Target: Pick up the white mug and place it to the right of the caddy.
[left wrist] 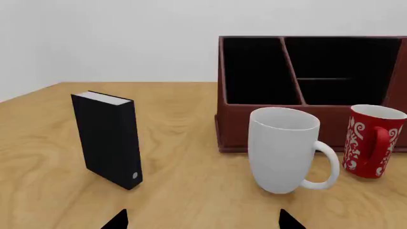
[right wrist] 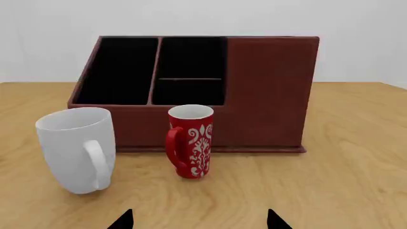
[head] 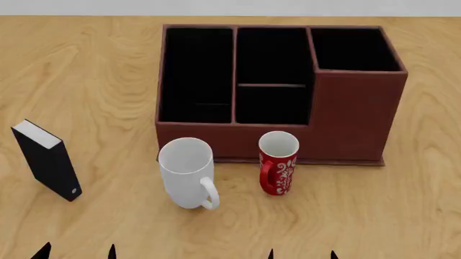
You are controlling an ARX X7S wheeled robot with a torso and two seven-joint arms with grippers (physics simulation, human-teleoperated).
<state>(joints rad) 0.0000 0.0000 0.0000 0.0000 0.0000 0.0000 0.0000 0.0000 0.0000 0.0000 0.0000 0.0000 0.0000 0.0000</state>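
Nothing done yet: white mug sitting untouched on counter, near caddy front-left. Both jaws hanging apart, empty. Remaining: grasping, lifting, carrying right.

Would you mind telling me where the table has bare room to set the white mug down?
The table right of the caddy is bare wood to the edge of view. Wood between the book and the white mug is open too. It is crowded in front of the caddy, where the white mug and red mug stand.

White mug, reddish-brown caddy
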